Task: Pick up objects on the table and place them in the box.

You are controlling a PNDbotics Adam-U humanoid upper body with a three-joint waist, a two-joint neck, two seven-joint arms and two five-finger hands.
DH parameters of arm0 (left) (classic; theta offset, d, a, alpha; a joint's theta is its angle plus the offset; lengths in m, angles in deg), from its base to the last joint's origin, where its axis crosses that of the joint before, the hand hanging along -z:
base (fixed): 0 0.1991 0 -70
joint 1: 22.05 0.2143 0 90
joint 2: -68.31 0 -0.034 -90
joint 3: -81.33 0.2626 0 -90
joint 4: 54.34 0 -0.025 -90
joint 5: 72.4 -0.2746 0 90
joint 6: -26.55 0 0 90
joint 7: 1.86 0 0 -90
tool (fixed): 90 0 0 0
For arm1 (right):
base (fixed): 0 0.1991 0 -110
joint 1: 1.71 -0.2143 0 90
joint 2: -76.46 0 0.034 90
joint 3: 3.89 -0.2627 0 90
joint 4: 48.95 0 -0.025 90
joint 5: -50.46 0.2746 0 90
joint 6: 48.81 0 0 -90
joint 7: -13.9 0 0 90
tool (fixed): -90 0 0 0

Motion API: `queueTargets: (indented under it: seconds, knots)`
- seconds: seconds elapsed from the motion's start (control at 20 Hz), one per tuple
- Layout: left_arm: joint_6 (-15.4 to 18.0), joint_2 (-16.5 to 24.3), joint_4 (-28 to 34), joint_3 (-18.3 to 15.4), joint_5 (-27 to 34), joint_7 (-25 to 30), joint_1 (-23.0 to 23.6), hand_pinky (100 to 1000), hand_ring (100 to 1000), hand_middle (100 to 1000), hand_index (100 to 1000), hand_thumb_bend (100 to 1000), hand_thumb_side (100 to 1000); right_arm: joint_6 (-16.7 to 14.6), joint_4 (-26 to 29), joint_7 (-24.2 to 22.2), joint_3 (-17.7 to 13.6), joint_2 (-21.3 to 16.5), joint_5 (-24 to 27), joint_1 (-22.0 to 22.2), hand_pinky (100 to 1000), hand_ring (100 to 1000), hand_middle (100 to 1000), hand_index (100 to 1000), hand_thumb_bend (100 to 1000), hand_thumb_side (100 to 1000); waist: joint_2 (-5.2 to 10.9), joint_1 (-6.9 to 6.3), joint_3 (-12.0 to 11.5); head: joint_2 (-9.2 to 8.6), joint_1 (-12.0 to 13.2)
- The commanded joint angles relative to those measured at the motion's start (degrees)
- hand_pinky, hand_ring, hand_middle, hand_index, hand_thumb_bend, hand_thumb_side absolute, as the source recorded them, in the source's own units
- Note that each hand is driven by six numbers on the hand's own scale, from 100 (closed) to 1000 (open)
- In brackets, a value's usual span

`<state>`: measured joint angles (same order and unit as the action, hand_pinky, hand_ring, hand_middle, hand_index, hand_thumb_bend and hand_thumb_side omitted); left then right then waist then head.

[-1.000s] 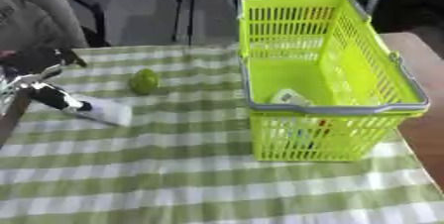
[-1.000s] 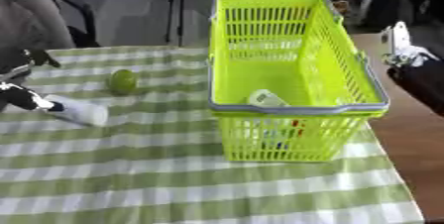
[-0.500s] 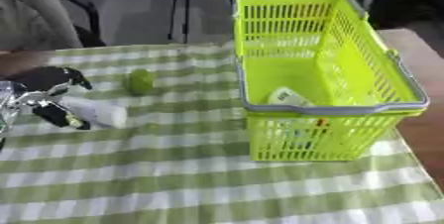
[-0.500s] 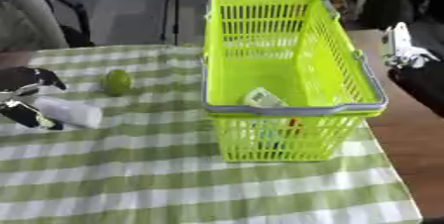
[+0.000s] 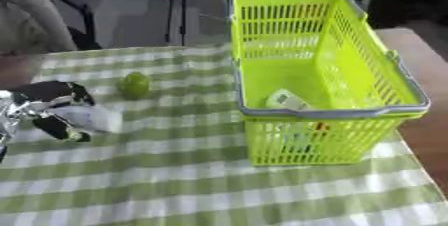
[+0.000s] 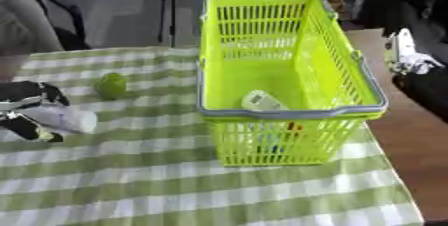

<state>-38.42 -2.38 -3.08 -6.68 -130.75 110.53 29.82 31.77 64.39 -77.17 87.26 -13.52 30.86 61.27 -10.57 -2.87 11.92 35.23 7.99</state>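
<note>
My left hand (image 5: 48, 105) is at the table's left edge, its black fingers curled over and under a white cylinder (image 5: 90, 118) that lies on the checked cloth. A small round green fruit (image 5: 135, 84) sits on the cloth just beyond the hand, apart from it. The yellow-green basket (image 5: 324, 112) stands right of the middle, with a pale green-and-white packet (image 5: 284, 101) inside and something red and blue low behind its front wall. My right hand (image 6: 408, 59) shows only in the right eye view, beside the basket's right wall and apart from it.
A green-and-white checked cloth (image 5: 201, 185) covers the table. Bare brown tabletop (image 6: 411, 140) runs along the right of the basket. Dark chairs and stands are behind the far edge.
My left hand's fingers have come round the white cylinder, which earlier lay beside it. The picture has shifted a little. The right hand stays where it was.
</note>
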Motion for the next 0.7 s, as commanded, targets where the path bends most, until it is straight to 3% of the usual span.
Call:
queueTargets:
  seconds: [0.05,0.2,0.3,0.35,0.5,0.55,0.7]
  knots:
    - [-0.58,2.03,0.35,-0.85,0.73,0.35,-1.01,768,794,779,829,668,368,-0.18,1.24,0.02,-0.04,-1.49,0.41,-1.07,572,575,621,841,100,511,0.48,-0.02,0.17,-1.39,0.25]
    - [-1.1,1.86,-0.07,-0.96,0.45,-0.1,-0.94,766,793,778,827,657,358,-0.23,1.24,0.03,-0.03,-1.56,0.5,-1.23,571,574,620,841,100,512,0.03,-0.12,0.47,-2.03,0.35]
    - [-1.34,1.69,-0.5,-0.88,0.01,0.07,-0.93,758,760,728,808,624,319,-0.22,1.24,0.05,-0.05,-1.61,0.54,-1.29,571,574,620,841,100,512,-0.16,-0.15,0.58,-1.96,0.37]
    - [-1.44,1.59,-0.68,-0.83,-0.2,0.24,-0.91,743,713,663,787,574,255,-0.23,1.24,0.07,-0.06,-1.61,0.55,-1.32,571,574,620,841,100,513,-0.23,-0.16,0.6,-1.83,0.35]
    - [-1.85,1.33,-1.01,-0.68,-0.89,1.09,-0.83,727,680,624,757,532,203,-0.24,1.24,0.08,-0.06,-1.6,0.57,-1.32,571,574,619,841,100,513,-0.3,-0.19,0.63,-1.67,0.32]
    - [-2.04,1.28,-1.07,-0.66,-1.13,1.38,-0.79,707,640,572,712,492,153,-0.23,1.24,0.09,-0.07,-1.6,0.58,-1.3,571,574,619,841,100,513,-0.29,-0.21,0.62,-1.64,0.29]
    - [-2.56,1.2,-1.27,-0.53,-1.83,2.54,-0.6,690,611,542,678,480,133,-0.23,1.24,0.11,-0.08,-1.58,0.59,-1.25,571,574,620,841,100,513,-0.2,-0.28,0.59,-1.55,0.23]
